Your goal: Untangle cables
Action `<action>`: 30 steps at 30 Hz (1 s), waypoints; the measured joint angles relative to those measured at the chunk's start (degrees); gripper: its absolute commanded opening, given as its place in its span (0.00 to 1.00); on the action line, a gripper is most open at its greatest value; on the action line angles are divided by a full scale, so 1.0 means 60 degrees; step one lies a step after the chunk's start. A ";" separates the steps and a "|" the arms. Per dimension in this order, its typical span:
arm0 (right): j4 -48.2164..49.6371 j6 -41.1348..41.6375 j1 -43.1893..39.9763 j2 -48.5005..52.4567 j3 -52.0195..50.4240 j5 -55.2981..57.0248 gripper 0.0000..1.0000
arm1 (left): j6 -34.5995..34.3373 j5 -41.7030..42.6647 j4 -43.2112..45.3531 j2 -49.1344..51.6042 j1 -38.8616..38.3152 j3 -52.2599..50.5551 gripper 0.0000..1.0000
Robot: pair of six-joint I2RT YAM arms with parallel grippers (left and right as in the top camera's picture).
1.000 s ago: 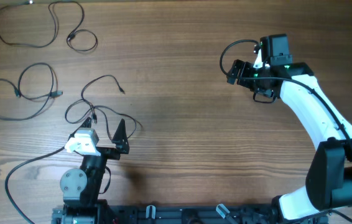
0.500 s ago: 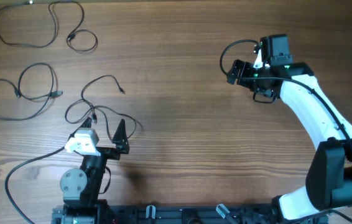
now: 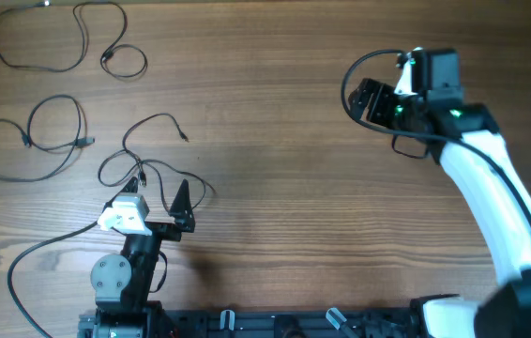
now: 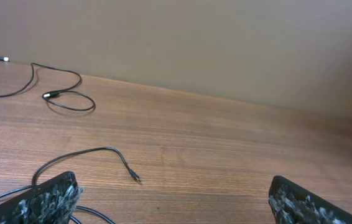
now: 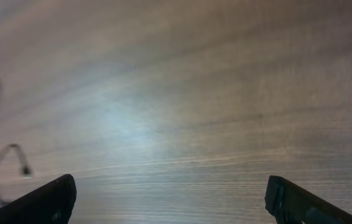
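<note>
Three thin black cables lie apart on the left of the wooden table in the overhead view: one loop at the far left top, one at the left middle, and one just beyond my left gripper. My left gripper is open and empty; in the left wrist view the nearest cable's plug end lies between and ahead of its fingers, and one strand runs under the left finger. My right gripper is open and empty over bare wood at the right, far from the cables. It also shows in the right wrist view.
The wooden table fills the view. A thicker black wire runs from the left gripper along the front left. The frame edge lies along the front. A blurred cable loop shows at the left of the right wrist view.
My right arm has shifted a little to the right and further back, gripper still open. The left arm and the cables have not moved.
</note>
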 measured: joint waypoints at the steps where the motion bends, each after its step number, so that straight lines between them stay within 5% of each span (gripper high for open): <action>1: 0.0000 0.0000 0.0000 -0.0463 0.0000 0.0004 1.00 | 0.0000 0.0000 0.0000 0.0000 0.0000 0.0000 1.00; 10: -0.0011 0.0007 0.0000 -0.2758 -0.0007 0.0022 1.00 | 0.0000 0.0000 0.0000 0.0000 0.0000 0.0000 1.00; 23: -0.0025 0.0029 0.0000 -0.8320 -0.0004 0.0029 1.00 | 0.0000 0.0000 0.0000 -0.0007 0.0000 0.0000 1.00; 30: -0.2306 0.0029 -0.0204 -0.9530 -0.0004 0.0102 1.00 | 0.0000 0.0000 0.0000 -0.0007 0.0000 0.0000 1.00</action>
